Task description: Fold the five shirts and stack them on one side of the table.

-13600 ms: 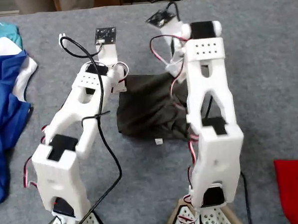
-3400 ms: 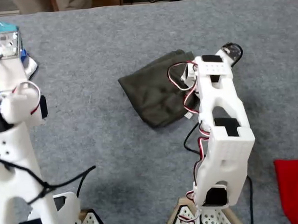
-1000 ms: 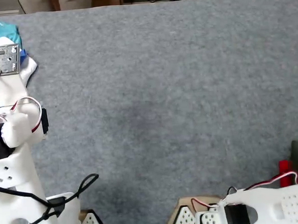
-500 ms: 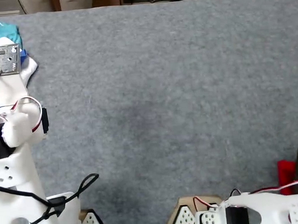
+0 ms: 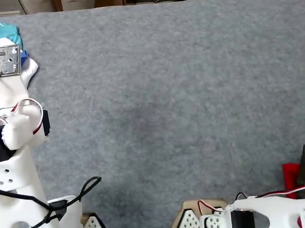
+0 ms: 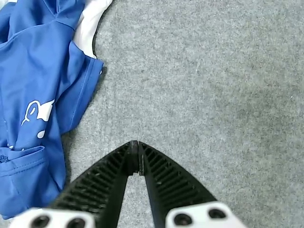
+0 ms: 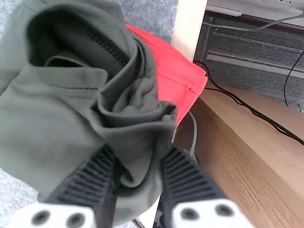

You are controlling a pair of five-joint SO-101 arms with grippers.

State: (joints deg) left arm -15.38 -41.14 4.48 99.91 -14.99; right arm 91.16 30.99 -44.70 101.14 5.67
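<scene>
One loose bundle is the worry: the right fingers (image 7: 183, 178) clamp the bunched olive shirt (image 7: 71, 95), with the red shirt (image 7: 166, 61) just beyond them at the desk (image 5: 167, 93) edge, so letting go could unfold it or spill it off. Earlier it lay mid-desk; the left fingers (image 6: 156, 171), pressed together and empty, have the blue shirt (image 6: 38, 85) just beside them

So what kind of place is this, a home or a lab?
Probably a robotics lab bench: white arms with bare wiring on a grey felt table, the right tool clamping an olive shirt, cabled equipment beside a wooden ledge.
</scene>
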